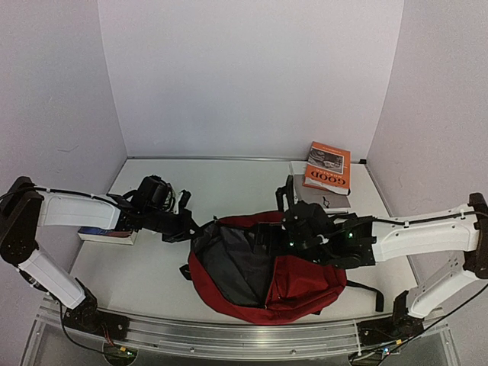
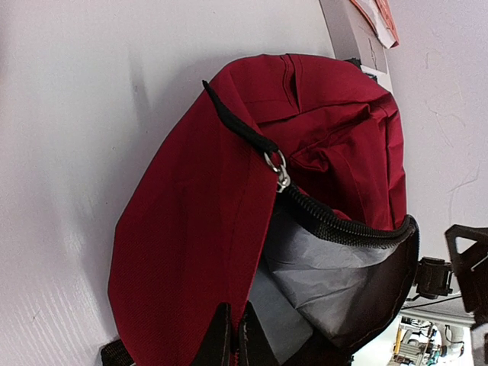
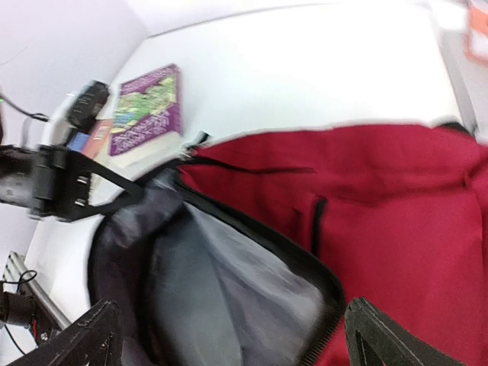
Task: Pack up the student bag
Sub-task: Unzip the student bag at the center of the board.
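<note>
From the top view, the student bag (image 1: pixel 305 282) lies on the desk (image 1: pixel 229 183) near the front edge, between the two arms, with its mouth open toward the left; the left pincer (image 1: pixel 185 226) is at the left rim of the bag, and the right pincer (image 1: pixel 293 225) hangs over the middle of it; an orange book (image 1: pixel 328 166) rests on a grey book (image 1: pixel 324 197) behind the bag, at the right.

In the left wrist view, the left pincer (image 2: pixel 235 309) is closed on the edge of the red fabric, with its fingers (image 2: pixel 221 343) almost together; the black zipper (image 2: pixel 335 225) curves around the opening, and the grey lining (image 2: pixel 320 274) shows inside.

In the right wrist view, the right pincer (image 3: pixel 229 320) is spread wide and grips nothing; it is above the open mouth of the bag; a purple book (image 3: pixel 145 110) lies on the desk beyond the bag, near the left pincer.
</note>
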Controlling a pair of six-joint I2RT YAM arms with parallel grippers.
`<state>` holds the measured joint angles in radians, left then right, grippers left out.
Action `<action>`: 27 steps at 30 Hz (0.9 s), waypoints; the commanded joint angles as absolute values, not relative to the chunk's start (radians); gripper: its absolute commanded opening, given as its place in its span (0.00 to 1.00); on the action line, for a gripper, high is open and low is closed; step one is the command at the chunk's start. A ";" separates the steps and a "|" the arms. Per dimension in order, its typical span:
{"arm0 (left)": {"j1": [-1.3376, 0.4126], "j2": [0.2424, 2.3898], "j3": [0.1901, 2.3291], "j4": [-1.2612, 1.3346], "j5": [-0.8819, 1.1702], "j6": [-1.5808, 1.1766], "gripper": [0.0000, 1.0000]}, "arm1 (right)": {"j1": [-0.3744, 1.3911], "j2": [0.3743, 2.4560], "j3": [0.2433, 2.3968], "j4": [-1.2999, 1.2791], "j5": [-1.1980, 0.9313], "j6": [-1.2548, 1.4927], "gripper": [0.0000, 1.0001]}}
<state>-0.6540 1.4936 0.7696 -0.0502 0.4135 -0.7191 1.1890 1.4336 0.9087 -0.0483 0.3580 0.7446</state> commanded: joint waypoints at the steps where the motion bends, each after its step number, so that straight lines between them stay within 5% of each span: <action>1: -0.655 1.457 0.770 -0.004 0.431 -0.697 0.00 | 1.121 1.539 1.066 -0.134 0.243 0.503 0.98; 11: -0.657 1.435 0.775 -0.007 0.425 -0.708 0.00 | 1.054 1.820 1.290 -0.168 0.099 0.196 0.96; 14: -0.657 1.425 0.775 -0.018 0.408 -0.710 0.00 | 1.029 1.850 1.315 -0.180 0.069 0.181 0.71; 16: -0.656 1.411 0.780 -0.057 0.370 -0.719 0.00 | 1.017 1.835 1.304 -0.183 0.077 0.194 0.33; 18: -0.652 1.387 0.793 -0.111 0.303 -0.732 0.00 | 1.007 1.803 1.273 -0.188 0.138 0.233 0.06; 20: -0.636 1.358 0.797 -0.159 0.262 -0.738 0.00 | 0.982 1.750 1.233 -0.204 0.206 0.289 0.00; 27: -0.496 1.303 0.785 -0.219 0.270 -0.719 0.00 | 0.813 1.537 1.036 -0.234 0.260 0.460 0.00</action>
